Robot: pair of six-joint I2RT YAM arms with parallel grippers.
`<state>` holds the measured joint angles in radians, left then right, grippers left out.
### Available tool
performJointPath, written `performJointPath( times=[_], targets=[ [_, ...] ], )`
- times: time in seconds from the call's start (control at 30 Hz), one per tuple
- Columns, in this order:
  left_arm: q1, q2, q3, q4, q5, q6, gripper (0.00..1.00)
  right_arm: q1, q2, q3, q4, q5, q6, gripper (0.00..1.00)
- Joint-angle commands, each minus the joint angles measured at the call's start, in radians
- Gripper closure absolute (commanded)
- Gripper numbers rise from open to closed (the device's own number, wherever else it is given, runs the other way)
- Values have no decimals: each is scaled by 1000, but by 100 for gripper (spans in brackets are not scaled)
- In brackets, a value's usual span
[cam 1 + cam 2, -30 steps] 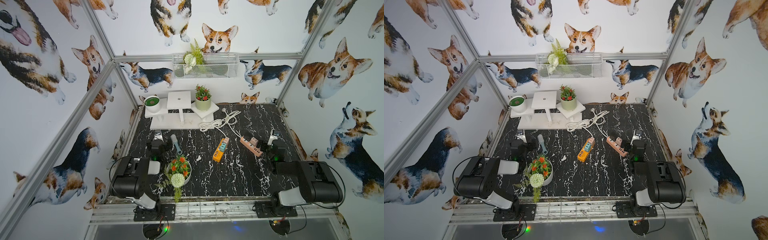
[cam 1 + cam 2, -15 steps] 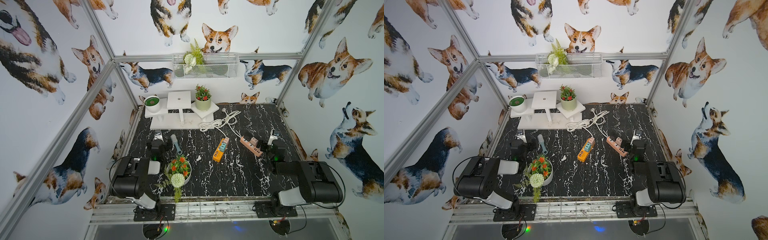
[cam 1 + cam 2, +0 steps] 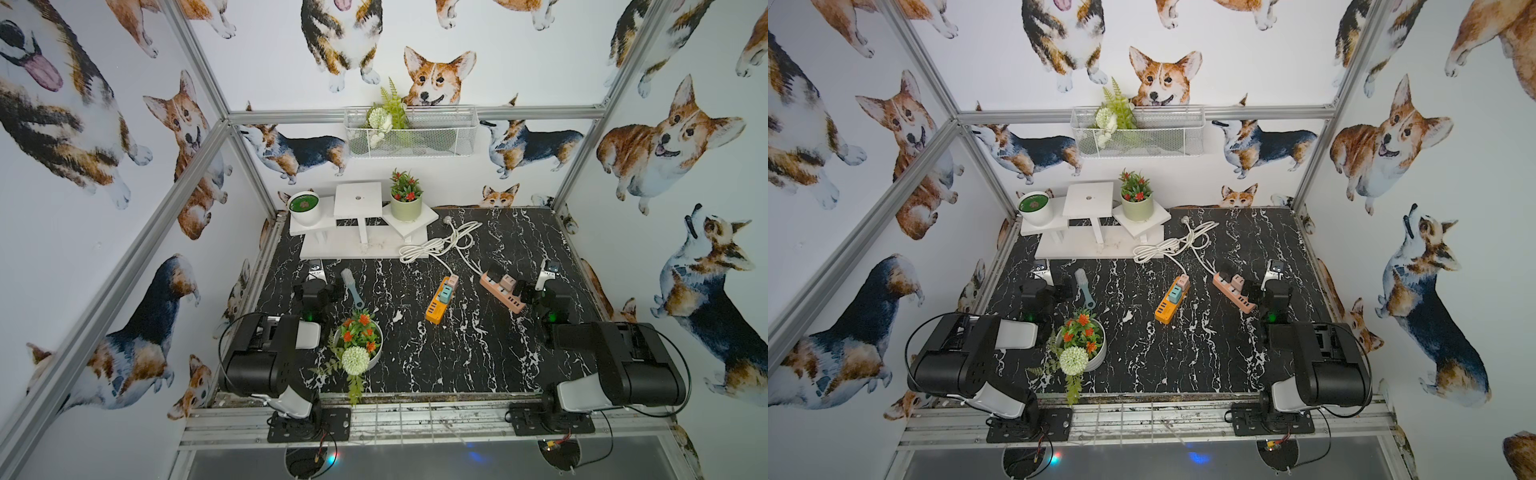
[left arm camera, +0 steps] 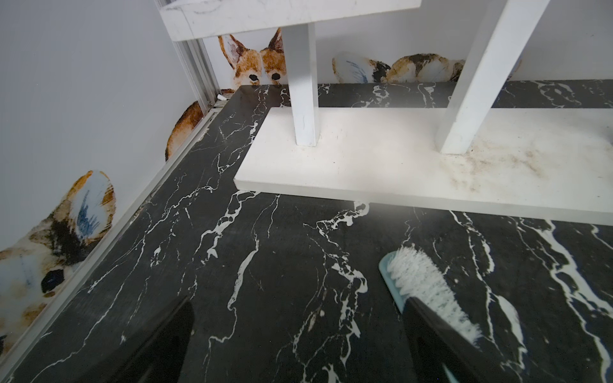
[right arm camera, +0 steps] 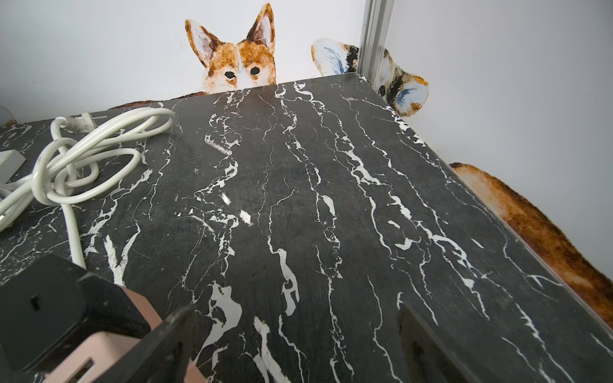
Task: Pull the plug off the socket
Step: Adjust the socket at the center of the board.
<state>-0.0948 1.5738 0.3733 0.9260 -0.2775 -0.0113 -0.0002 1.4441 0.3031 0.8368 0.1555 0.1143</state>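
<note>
Two power strips lie on the black marble table [image 3: 415, 357]. The orange strip [image 3: 437, 306] at mid-table carries a teal plug [image 3: 446, 292] and a pink plug [image 3: 453, 281]. The pink strip [image 3: 500, 293] to its right carries a black plug [image 3: 495, 272] and a pink plug [image 3: 508, 283]. My right gripper [image 3: 532, 291] stands open just right of the pink strip, holding nothing. In the right wrist view the black plug [image 5: 43, 305] and pink plug [image 5: 96, 358] sit beside one finger [image 5: 166, 345]. My left gripper [image 3: 318, 289] is open at the far left, away from both strips.
White cords [image 3: 440, 243] coil behind the strips, near a white stepped stand [image 3: 361, 245] with two pots. A blue brush [image 3: 353, 286] lies right beside my left gripper [image 4: 298, 345]. A flower bowl [image 3: 359, 340] stands front left. Walls close in on three sides.
</note>
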Motion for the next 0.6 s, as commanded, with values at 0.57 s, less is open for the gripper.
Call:
performJointPath(
  times=[0.57],
  targets=[
    [-23, -80, -16, -12, -14, 24, 0, 3, -95, -12, -33, 29, 9, 0]
  ],
)
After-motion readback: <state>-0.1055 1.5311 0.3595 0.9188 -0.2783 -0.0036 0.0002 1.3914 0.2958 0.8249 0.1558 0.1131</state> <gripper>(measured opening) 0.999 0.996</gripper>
